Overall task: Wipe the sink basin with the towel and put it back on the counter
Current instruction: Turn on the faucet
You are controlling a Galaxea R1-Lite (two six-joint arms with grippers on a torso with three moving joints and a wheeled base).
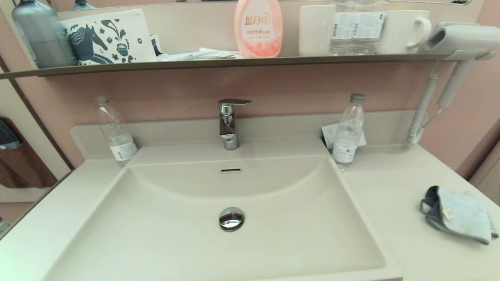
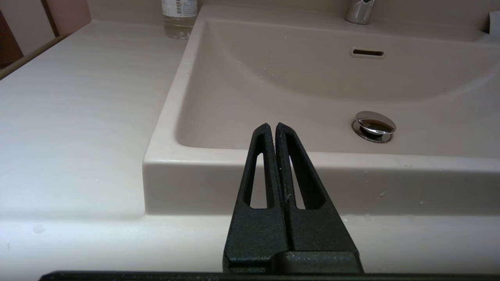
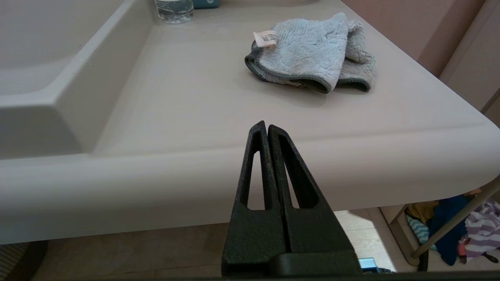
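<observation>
Lying folded on the counter [image 1: 390,187], out at about three o'clock from the drain plug [image 1: 231,218]: the towel [image 1: 459,214], light blue, dark-edged, white tag showing. Well apart from the sink basin [image 1: 175,242], close to the counter's right edge. Untouched; wiping not yet begun, by the look of it.

Parked off the front edge of the counter, right of the basin: the right gripper [image 3: 266,127], fingers pressed together, holding nothing. Seen from that wrist, the towel [image 3: 310,52] at roughly one o'clock beyond the fingertips, a stretch of bare counter between. Long axis of the folded bundle running across the line of reach rather than along it, thick folded edge turned toward the gripper.

Parked likewise before the basin's front left corner: the left gripper [image 2: 272,128], fingers together, empty. Drain plug ahead at about one o'clock, a water bottle [image 1: 116,132] far off at eleven. No towel in that wrist view.

Nearer arm clearly the right; a whole basin between the towel and the left. Likely next: fingers apart, forward and slightly rightward over the counter edge, down onto the near fold. Risk worth noting: cloth sitting near the right edge, so a push instead of a pinch could slide it off.
</observation>
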